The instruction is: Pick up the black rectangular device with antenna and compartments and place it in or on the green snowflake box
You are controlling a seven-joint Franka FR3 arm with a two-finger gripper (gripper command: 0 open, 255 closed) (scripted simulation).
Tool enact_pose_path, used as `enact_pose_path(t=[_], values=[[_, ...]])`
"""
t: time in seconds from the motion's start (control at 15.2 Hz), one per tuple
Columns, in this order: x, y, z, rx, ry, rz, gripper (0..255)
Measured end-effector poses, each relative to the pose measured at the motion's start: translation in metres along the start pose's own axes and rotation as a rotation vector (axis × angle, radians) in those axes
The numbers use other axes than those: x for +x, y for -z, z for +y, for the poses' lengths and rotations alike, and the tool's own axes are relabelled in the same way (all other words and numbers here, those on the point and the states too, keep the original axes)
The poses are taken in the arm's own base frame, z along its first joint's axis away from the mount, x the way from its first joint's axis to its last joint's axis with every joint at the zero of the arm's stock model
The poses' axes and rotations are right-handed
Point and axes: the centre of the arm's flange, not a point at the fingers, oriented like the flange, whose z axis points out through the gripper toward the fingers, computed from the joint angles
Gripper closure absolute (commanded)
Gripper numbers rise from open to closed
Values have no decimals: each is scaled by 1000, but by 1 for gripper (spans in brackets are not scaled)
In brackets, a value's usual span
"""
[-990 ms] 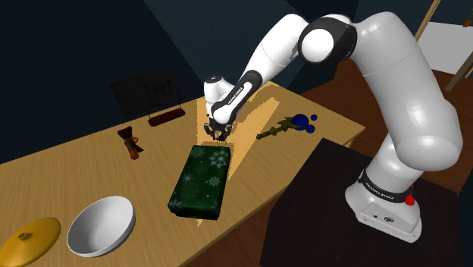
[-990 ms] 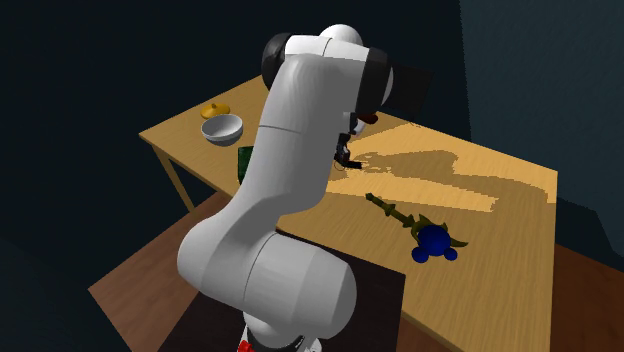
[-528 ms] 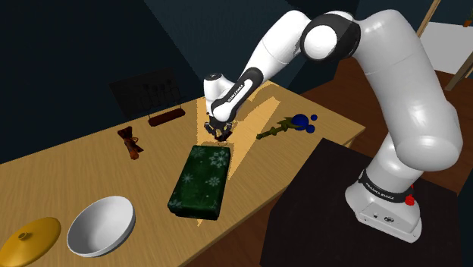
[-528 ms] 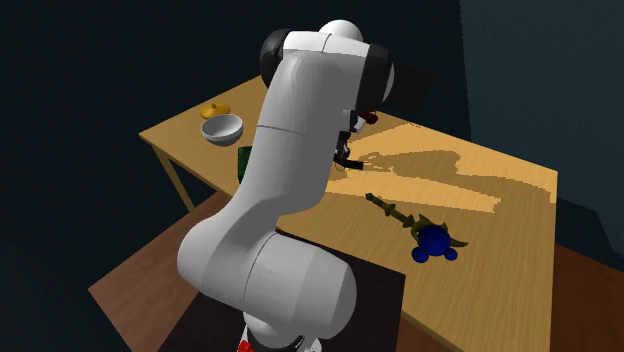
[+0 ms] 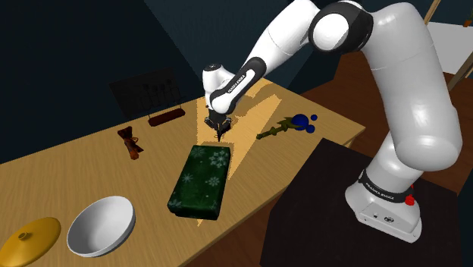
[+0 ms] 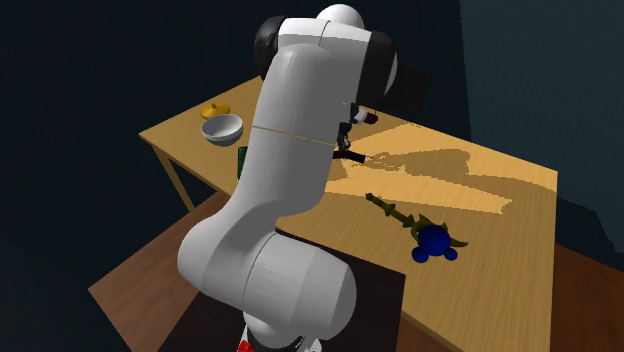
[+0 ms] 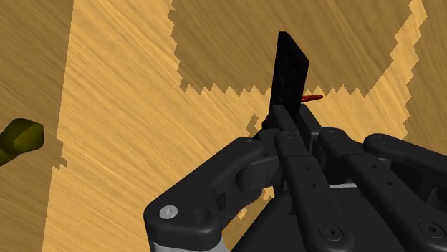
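Pick looks done: your end effector (image 5: 220, 133) pinches the thin black device (image 7: 290, 68), seemingly just off the bench (image 5: 76, 163), beside one short end of the green snowflake box (image 5: 201, 180) (not over it yet); carry-over and release remain.

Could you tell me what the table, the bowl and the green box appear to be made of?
The table: wood, matte, going by the tan grain streaks across its top. The bowl: smooth and glossy, with soft highlights on a white surface; ceramic or plastic, unclear. The green box: dark green with a pale snowflake print, like wrapping paper or printed card.
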Motion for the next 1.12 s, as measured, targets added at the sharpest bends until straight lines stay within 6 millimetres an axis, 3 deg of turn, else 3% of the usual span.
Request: enact_pose_path(t=[1.12], values=[[7,90,-1,0,0,0,255]])
